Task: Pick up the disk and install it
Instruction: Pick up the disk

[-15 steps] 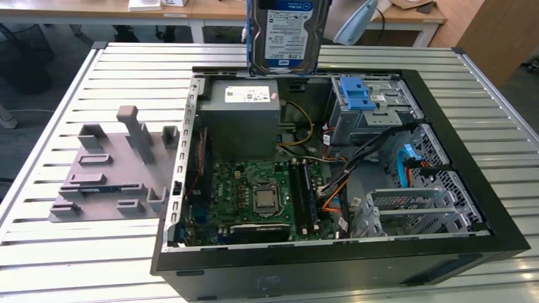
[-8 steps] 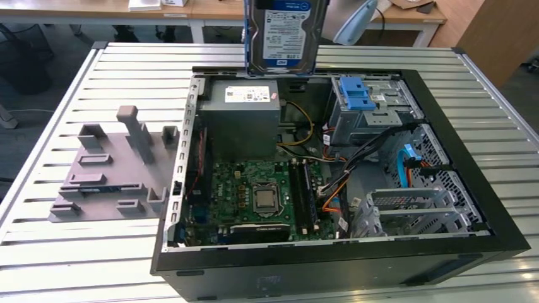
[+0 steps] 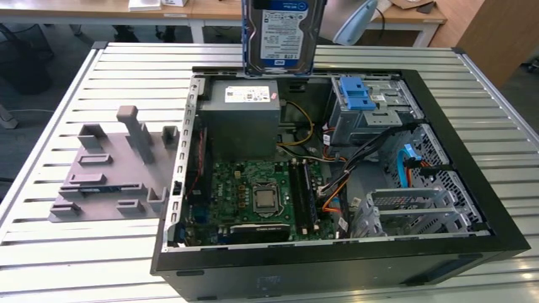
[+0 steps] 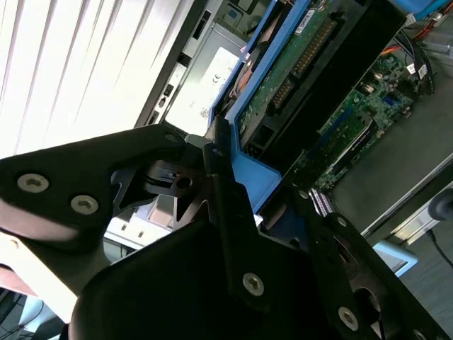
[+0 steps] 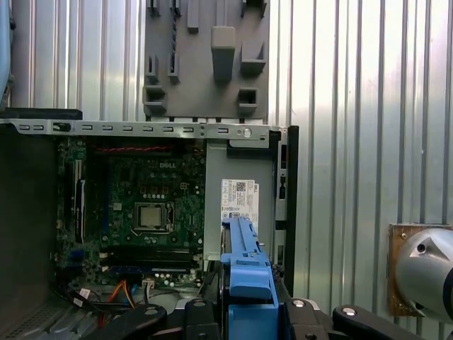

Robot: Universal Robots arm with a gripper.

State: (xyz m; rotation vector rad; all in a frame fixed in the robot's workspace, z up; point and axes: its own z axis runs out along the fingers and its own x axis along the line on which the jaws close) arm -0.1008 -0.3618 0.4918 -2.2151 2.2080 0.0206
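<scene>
Exterior view: the disk (image 3: 281,35) hangs upright over the power-supply box (image 3: 244,120) in the open case (image 3: 337,271). Second wrist view: my end effector (image 4: 251,180) is clamped tight on the disk. First wrist view: that box lies just beyond my end effector.

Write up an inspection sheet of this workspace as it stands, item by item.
Surface: slatted metal table, carrying an open computer case that lies on its side.
Job's things: the disk is held upright in the air above the case's power supply end; a drive cage with a blue latch sits inside the case.
Clutter: grey fixture tray on the table, at the exterior view's left of the case.
Grippers: gripper shut on the disk's blue carrier.
Cables: orange wires and a blue cable lie loose inside the case.
Surroundings: wooden desks behind the table.
</scene>
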